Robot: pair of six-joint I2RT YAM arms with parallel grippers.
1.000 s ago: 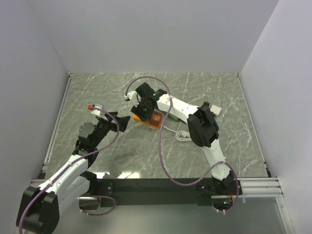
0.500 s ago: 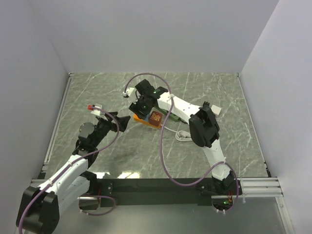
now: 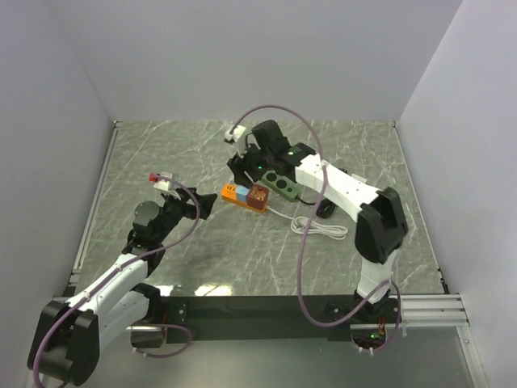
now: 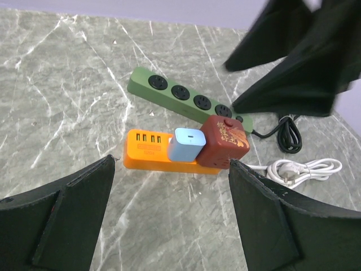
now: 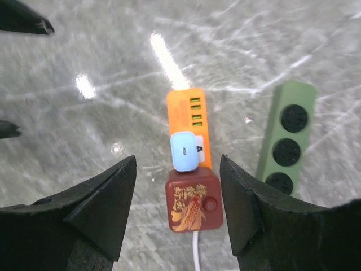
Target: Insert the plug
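A light-blue plug [image 5: 185, 151] sits upright in the orange power strip [image 5: 188, 112], right against a dark red cube adapter [image 5: 193, 199] with a gold fish print. In the top view the orange strip [image 3: 233, 192] lies mid-table. My right gripper [image 5: 178, 161] hovers above the plug and cube, open, touching neither. My left gripper [image 4: 172, 168] is open too, well above the table just short of the strip [image 4: 148, 155]; the plug [image 4: 186, 144] and cube [image 4: 225, 142] lie beyond its fingertips. From above, the left gripper [image 3: 200, 204] sits left of the strip and the right gripper [image 3: 245, 172] behind it.
A green power strip [image 3: 279, 180] with several round sockets lies behind the orange one, its black cord [image 4: 289, 135] coiled to the right. A white cable [image 3: 319, 229] trails from the end of the orange strip towards the front right. Grey walls enclose the marble table.
My right gripper has opened, let go of the plug area and drawn back up and away from the orange strip, uncovering the plug and cube. The left arm has held still.
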